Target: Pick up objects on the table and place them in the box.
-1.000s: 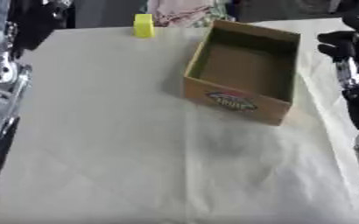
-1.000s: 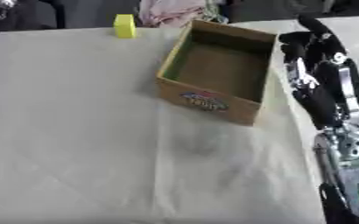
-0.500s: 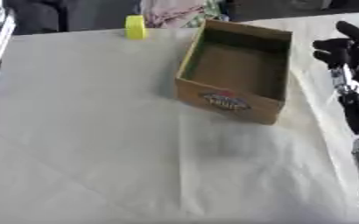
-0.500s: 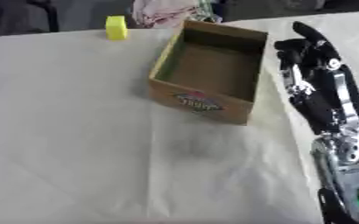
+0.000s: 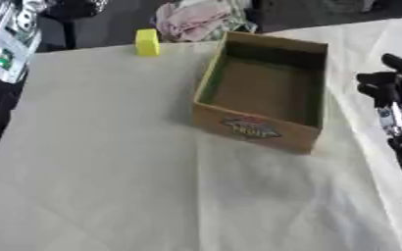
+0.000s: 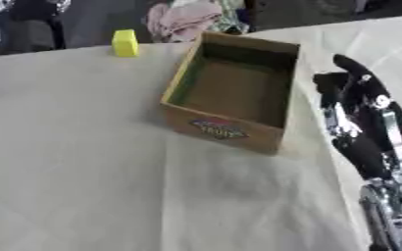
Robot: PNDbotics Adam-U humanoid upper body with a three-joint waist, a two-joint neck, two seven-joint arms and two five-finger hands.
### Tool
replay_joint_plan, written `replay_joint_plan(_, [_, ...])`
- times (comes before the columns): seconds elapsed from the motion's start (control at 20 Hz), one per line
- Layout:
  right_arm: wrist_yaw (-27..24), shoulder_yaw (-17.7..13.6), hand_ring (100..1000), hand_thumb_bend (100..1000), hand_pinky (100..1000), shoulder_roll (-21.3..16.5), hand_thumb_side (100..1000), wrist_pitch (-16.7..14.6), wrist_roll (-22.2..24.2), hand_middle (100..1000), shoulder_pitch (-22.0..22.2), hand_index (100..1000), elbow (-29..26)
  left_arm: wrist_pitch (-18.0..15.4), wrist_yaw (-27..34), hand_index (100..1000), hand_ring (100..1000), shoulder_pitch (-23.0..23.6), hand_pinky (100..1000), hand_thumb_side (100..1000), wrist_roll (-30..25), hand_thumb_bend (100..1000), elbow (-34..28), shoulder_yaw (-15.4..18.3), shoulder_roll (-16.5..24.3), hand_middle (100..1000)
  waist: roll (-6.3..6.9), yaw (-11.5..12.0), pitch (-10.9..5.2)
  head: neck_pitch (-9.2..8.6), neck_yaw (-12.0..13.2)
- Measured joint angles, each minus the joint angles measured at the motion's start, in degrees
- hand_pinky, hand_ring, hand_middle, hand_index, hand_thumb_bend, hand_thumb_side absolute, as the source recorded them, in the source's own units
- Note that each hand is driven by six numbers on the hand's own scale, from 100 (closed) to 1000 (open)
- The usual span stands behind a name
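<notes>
Cardboard makes up the box [image 5: 260,93], which is brown, open on top and nearly square in shape, with a diamond-shaped colored label on its near wall. It sits on the table [image 5: 110,171], toward the far right part, turned a little askew, and nothing shows inside it. A pale cloth with soft creases covers the table. 1 small yellow block [image 5: 147,42] with flat sides stands at the far edge of the table, well apart from the box on its left. Behind the table edge lies a crumpled pile of pink and white fabric [image 6: 187,19], soft and lumpy. The right hand [image 6: 356,93] is black with shiny silver parts, and it hangs just beside the right wall of the box, fingers pointing away and a bit bent but relaxed, holding nothing. At the upper left corner some black and silver machine parts [image 5: 12,39] show, but a left hand cannot be made out there. Nothing lies between the block and the box.
</notes>
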Motion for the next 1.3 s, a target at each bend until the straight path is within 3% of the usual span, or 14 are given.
replay_joint_plan(0.35, [1.6,0.0,828,100,855,-0.5,445,-0.4,0.4,658,-1.3,909,-1.8,0.6,-6.4,844,754,-3.0,678,515,2.5,291,4.9,2.3,-0.3,766,1.59,-2.7,3.34,-3.59,1.8])
replay_joint_plan(0.65, [2.7,0.1,829,100,856,-0.5,446,-0.6,0.5,656,-1.6,909,-2.4,1.4,-11.9,854,770,-5.1,717,432,3.0,258,7.9,4.0,-0.2,784,2.19,-4.1,5.8,-5.81,3.4])
replay_joint_plan(0.95, [3.3,0.0,830,100,858,-0.5,449,-0.6,0.5,654,-2.1,909,-2.8,1.9,-16.7,855,772,-6.2,737,333,1.3,188,10.0,5.2,-0.2,791,2.71,-4.9,8.11,-6.43,4.4])
replay_joint_plan(1.3, [3.6,0.0,830,100,859,-0.5,450,-0.7,0.6,653,-2.8,907,-3.1,2.8,-21.8,852,766,-6.5,737,279,-0.2,132,11.4,6.1,-0.2,787,3.15,-5.8,9.76,-7.16,5.3])
